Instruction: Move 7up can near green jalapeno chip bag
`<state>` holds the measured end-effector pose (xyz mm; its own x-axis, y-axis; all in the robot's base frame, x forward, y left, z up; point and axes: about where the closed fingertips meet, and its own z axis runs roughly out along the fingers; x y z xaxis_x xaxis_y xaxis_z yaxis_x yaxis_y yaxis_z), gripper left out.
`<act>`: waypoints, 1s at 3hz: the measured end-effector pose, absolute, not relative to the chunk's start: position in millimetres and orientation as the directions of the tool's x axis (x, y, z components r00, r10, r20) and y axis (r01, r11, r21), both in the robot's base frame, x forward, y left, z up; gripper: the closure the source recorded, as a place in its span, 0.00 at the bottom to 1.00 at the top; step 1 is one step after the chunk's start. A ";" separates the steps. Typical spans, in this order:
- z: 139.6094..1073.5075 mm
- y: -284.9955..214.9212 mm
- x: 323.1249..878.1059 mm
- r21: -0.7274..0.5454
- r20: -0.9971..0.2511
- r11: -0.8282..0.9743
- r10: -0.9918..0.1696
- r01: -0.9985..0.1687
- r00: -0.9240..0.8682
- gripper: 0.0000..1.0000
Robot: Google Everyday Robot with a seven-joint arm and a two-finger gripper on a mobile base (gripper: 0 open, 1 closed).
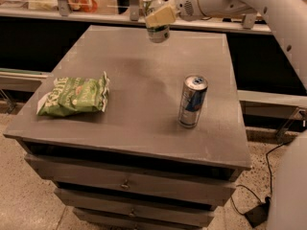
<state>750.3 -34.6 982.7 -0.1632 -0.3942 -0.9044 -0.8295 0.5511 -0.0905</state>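
Observation:
My gripper (157,17) is shut on the 7up can (156,31), a short silver-topped can with a pale green label. It holds the can in the air above the far middle of the table. The green jalapeno chip bag (74,96) lies flat near the table's left edge, well to the left of and nearer than the can. My white arm reaches in from the upper right.
A taller slim blue-and-silver can (193,101) stands upright on the right part of the grey table (139,123). Drawers sit under the tabletop. A counter with bags and stands runs along the back. A cable lies on the floor at the lower right.

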 end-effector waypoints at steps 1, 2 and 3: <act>981.3 -14.8 712.3 -0.045 -0.920 0.541 -0.350 -0.840 -0.176 1.00; 977.3 -12.5 714.2 -0.044 -0.917 0.536 -0.356 -0.843 -0.179 1.00; 971.6 -2.5 701.7 -0.016 -0.917 0.496 -0.353 -0.868 -0.184 1.00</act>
